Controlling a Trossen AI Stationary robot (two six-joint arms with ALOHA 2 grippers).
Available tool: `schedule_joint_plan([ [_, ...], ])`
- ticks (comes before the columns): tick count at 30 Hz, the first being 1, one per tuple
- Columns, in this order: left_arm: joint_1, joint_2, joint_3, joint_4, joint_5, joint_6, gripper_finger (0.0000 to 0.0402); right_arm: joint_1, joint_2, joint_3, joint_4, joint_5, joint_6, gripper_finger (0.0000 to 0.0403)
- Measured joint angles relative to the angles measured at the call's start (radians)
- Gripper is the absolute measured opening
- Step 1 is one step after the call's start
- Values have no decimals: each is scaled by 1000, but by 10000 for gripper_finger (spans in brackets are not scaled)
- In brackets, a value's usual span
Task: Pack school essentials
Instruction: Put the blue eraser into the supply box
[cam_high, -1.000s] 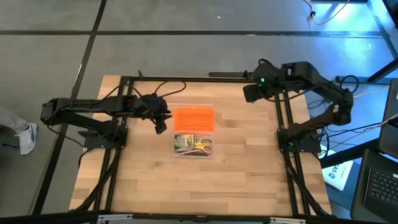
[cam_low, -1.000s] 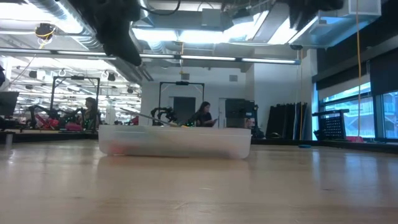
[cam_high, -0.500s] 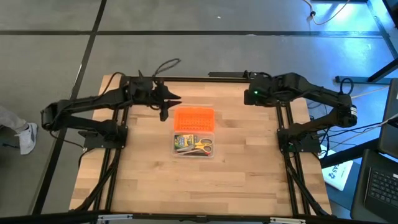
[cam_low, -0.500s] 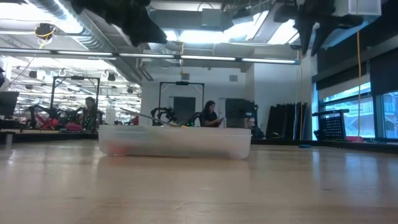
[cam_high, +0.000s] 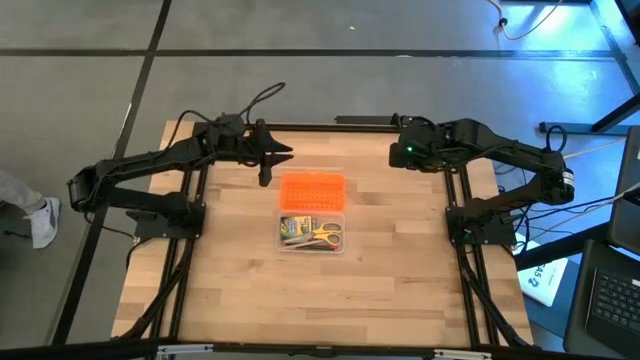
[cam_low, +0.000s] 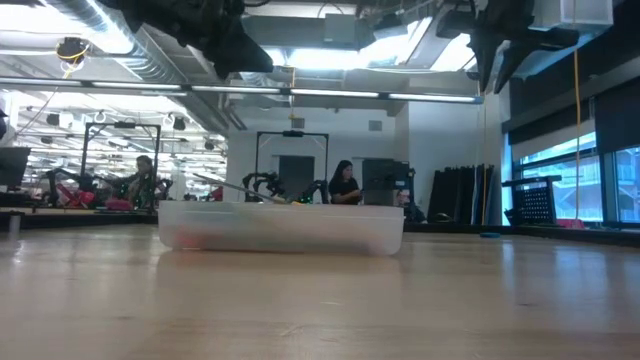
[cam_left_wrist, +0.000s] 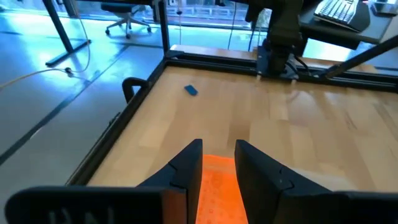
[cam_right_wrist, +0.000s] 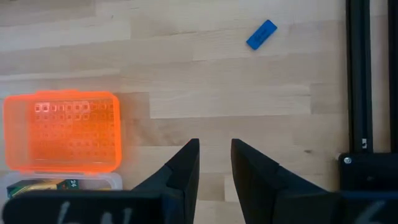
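Observation:
A clear box (cam_high: 311, 233) stands mid-table and holds a green-yellow crayon box (cam_high: 293, 229) and yellow-handled scissors (cam_high: 326, 236). Its orange lid (cam_high: 311, 191) lies open flat on the table at the box's far side. A tiny blue piece (cam_right_wrist: 261, 34) lies alone on the wood near the far rail. My left gripper (cam_high: 266, 172) hovers above the lid's far left corner, its fingers (cam_left_wrist: 186, 167) slightly apart and empty. My right gripper (cam_high: 401, 153) hangs over the far right of the table, pointing down, with a narrow empty gap (cam_right_wrist: 214, 163).
Black frame rails (cam_high: 300, 127) run along the table's far edge and down both sides. Bare wood lies in front of the box toward the near edge. In the low view, people sit at benches (cam_low: 343, 186) in the room behind the table.
My left gripper has swung up and toward the far edge, from beside the lid's left side to above its far left corner, tipping from a downward slant to nearly level. My right gripper has come down and rolled about its own axis. The box and lid have stayed put.

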Motion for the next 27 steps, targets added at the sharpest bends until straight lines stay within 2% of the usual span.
schedule_joint_plan([
  [10, -4, 0, 0, -32, 37, -2, 86, 0, 0, 0, 7, 0, -1, 94],
  [17, -4, 0, 0, -31, 241, 24, 86, 0, 0, 0, 6, 0, -1, 94],
  [20, -4, 0, 0, -31, 237, 70, 86, 0, 0, 0, 6, -1, -2, 94],
  [27, -4, 0, 0, -31, 235, 72, 86, 0, 0, 0, 5, -1, 34, 94],
])
